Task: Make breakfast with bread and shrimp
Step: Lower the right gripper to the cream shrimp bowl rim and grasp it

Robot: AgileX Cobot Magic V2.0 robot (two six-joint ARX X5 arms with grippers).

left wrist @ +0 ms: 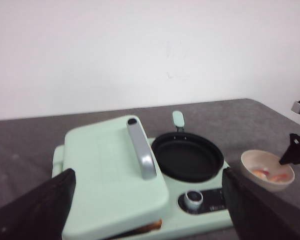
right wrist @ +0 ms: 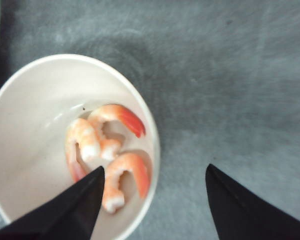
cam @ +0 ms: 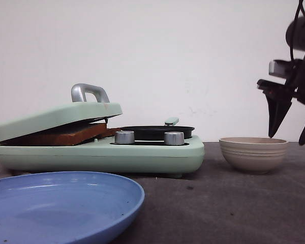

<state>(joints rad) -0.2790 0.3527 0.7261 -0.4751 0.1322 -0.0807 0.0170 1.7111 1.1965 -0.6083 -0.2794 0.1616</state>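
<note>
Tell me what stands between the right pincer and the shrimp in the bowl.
Nothing visible does. The right pincer hangs open just above the bowl, and the shrimp lie uncovered inside. One finger is over the bowl, the other beyond its rim.

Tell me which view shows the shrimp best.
The right wrist view: it looks straight down into the white bowl, where three pink shrimp lie together. The left wrist view shows only small orange blurs inside the bowl. The front view sees the bowl side-on, so its wall hides them.
</note>
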